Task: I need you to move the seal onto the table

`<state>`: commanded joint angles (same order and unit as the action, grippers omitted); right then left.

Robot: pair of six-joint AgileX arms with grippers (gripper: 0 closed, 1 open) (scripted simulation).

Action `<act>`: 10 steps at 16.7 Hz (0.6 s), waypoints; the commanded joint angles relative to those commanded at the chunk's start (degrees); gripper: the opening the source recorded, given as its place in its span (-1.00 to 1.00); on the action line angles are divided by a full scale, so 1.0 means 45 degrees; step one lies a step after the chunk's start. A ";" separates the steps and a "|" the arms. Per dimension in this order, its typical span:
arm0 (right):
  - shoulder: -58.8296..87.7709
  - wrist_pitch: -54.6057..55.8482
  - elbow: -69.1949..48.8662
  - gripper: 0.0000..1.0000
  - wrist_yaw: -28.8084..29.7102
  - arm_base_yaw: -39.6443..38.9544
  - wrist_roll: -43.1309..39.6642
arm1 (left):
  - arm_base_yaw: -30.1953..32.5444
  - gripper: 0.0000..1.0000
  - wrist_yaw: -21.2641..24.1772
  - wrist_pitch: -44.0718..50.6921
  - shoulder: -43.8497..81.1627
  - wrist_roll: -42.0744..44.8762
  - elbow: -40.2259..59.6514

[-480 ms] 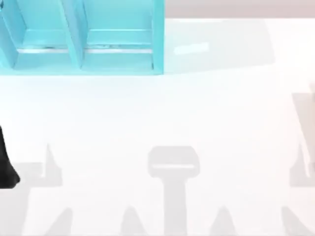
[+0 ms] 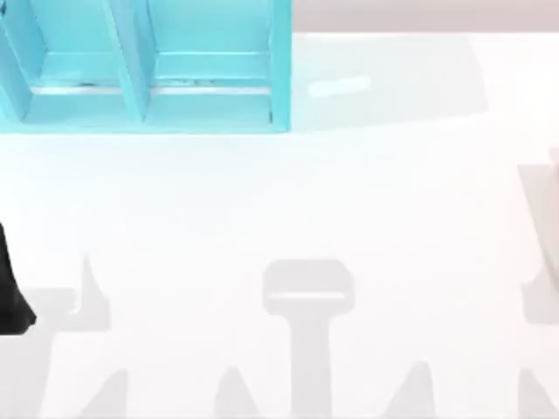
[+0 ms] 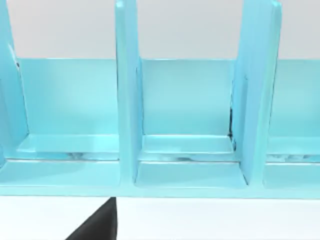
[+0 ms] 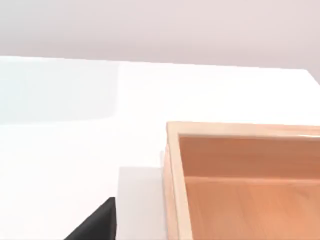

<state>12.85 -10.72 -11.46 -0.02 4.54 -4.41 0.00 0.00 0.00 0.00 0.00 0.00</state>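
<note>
The seal is out of view. The table point(image 2: 349, 201) is a glossy white surface that spreads across the top view. A black part of my left arm point(image 2: 13, 301) pokes in at the table's left edge, well in front of the turquoise shelf unit point(image 2: 148, 78). In the left wrist view a dark piece of my left gripper point(image 3: 97, 225) sits low before the shelf unit point(image 3: 190, 125), whose visible compartments hold nothing. The right wrist view has a dark piece of my right gripper point(image 4: 95, 225) over the white table point(image 4: 75, 150).
The shelf unit stands at the back left with upright dividers point(image 3: 127, 100). A light wooden box point(image 4: 172, 165) with an open top rests on the table close to my right gripper. Grey shadows of the arms lie along the table's front.
The arm shadows at the table's front right have shifted a little to the right. The black part of my left arm has stayed put.
</note>
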 joint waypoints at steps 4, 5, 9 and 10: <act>0.4190 -0.3048 -0.3313 1.00 -0.0001 0.1296 -0.1256 | 0.0000 1.00 0.0000 0.0000 0.0000 0.0000 0.0000; 0.5390 -0.3900 -0.4239 1.00 -0.0002 0.1658 -0.1608 | 0.0000 1.00 0.0000 0.0000 0.0000 0.0000 0.0000; 1.0326 -0.7349 -0.8006 1.00 -0.0003 0.3126 -0.3033 | 0.0000 1.00 0.0000 0.0000 0.0000 0.0000 0.0000; 1.1512 -0.8166 -0.8902 1.00 -0.0004 0.3473 -0.3371 | 0.0000 1.00 0.0000 0.0000 0.0000 0.0000 0.0000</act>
<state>64.65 -47.46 -51.52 -0.04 20.17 -19.58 0.00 0.00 0.00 0.00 0.00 0.00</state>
